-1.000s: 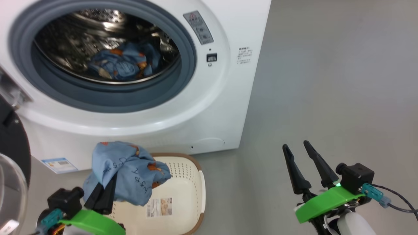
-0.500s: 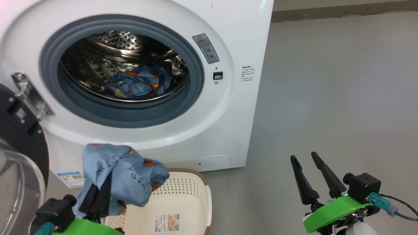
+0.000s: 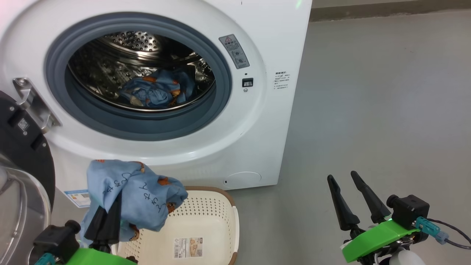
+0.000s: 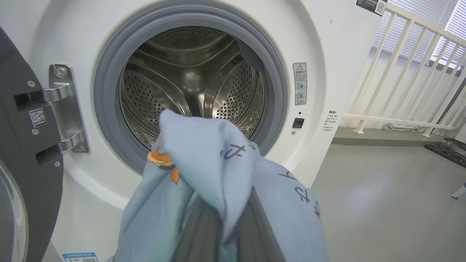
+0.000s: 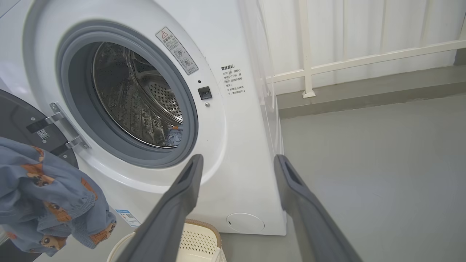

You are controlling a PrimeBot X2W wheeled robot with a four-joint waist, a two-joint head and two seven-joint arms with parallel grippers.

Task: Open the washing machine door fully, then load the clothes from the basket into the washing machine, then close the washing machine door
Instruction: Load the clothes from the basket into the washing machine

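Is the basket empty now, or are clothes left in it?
Empty as far as shows: the basket has a bare floor around its label, though the garment in the left pincer hides its left part.

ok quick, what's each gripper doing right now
left gripper: shut on a blue garment
right gripper: open, holding nothing

The tips of my left fingers (image 3: 105,224) are buried under the blue garment (image 3: 136,191) I grip. The washing machine door (image 3: 22,154) runs off the head view's left edge, the basket (image 3: 217,209) off its bottom. The print on the warning sticker (image 3: 235,51) is too small to read.
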